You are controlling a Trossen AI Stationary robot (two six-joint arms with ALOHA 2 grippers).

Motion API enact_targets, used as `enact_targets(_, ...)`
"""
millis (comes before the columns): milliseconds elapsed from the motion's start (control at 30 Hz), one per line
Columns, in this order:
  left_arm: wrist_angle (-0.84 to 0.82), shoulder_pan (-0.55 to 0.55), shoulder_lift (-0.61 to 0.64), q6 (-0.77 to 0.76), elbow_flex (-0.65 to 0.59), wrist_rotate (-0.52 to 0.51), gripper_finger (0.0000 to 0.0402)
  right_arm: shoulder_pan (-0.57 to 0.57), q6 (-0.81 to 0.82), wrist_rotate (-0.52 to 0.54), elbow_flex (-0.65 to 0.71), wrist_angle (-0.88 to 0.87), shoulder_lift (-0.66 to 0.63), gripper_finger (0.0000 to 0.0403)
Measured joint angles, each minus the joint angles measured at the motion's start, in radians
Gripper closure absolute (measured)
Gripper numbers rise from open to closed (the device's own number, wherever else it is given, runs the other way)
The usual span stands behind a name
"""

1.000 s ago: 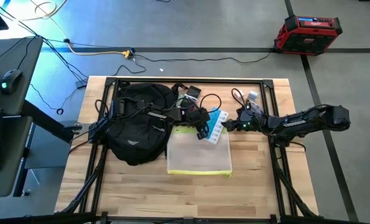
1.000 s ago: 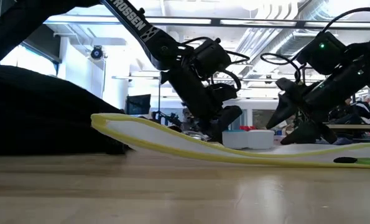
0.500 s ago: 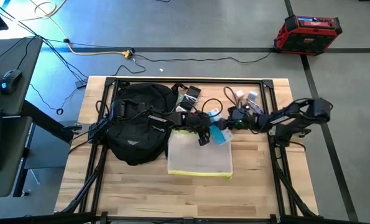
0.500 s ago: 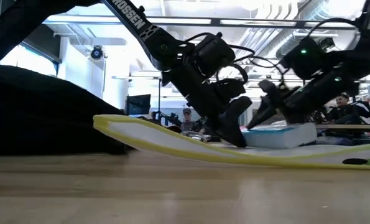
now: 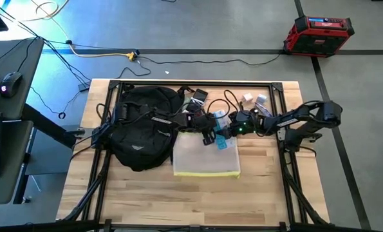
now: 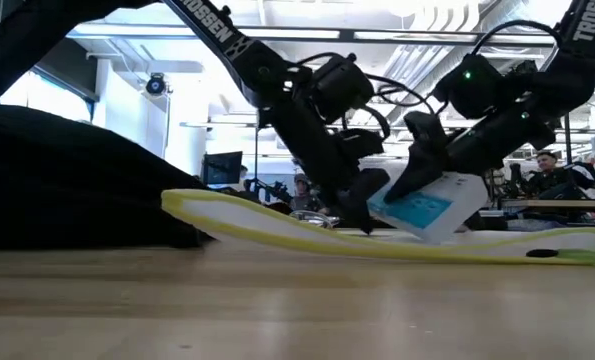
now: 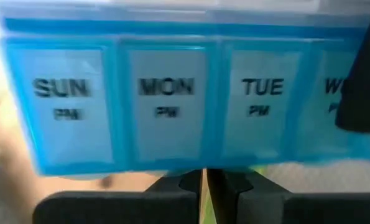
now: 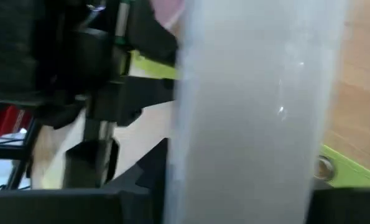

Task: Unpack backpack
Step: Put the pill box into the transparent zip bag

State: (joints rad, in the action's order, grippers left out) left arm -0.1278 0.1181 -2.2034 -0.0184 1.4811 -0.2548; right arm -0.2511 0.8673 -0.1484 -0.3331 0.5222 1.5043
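Black jointed arms [image 6: 232, 50] (white TROSSEN lettering), looping black cables.

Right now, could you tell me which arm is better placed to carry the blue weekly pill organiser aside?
The right gripper: it grips the blue weekly pill organiser, tilted above the yellow-edged pouch. The left gripper only touches beside it.

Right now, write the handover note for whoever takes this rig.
Right gripper: shut on the blue weekly pill organizer, tilted over the yellow-edged pouch.
Left gripper: beside the organizer, fingers nearly shut with nothing between them.
Backpack: at table left, left arm lying across it.
Done: pouch, organizer and small items behind them are out.
Left: set the organizer down, check the backpack for more.
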Motion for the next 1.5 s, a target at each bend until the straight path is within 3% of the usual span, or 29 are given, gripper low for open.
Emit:
enact_targets(400, -0.374, -0.106, 0.323, 0.032, 0.001, 0.030, 0.0401, 0.003, -0.073, 0.103, 0.007, -0.176, -0.254, 0.0283)
enact_targets(633, -0.403, -0.288, 0.322, 0.102, -0.016, 0.349, 0.0400, 0.044, -0.094, 0.175, 0.007, -0.305, -0.501, 0.0284)
enact_targets(767, -0.398, -0.399, 0.276, 0.244, -0.048, 0.396, 0.0395, 0.105, -0.110, 0.233, 0.007, -0.369, -0.609, 0.0284)
enact_targets(900, -0.401, -0.487, 0.231, 0.301, -0.048, 0.302, 0.0359, 0.178, -0.110, 0.318, 0.007, -0.452, -0.658, 0.0284)
enact_targets(1133, -0.368, -0.567, 0.144, 0.380, -0.048, -0.048, 0.0259, 0.222, -0.086, 0.361, 0.007, -0.497, -0.660, 0.0284)
enact_targets(1267, -0.370, -0.571, 0.094, 0.371, -0.048, -0.201, 0.0226, 0.221, -0.083, 0.362, 0.006, -0.497, -0.660, 0.0284)
enact_targets(1500, -0.379, -0.571, 0.084, 0.363, -0.043, -0.237, 0.0236, 0.221, -0.083, 0.362, 0.006, -0.499, -0.660, 0.0284)
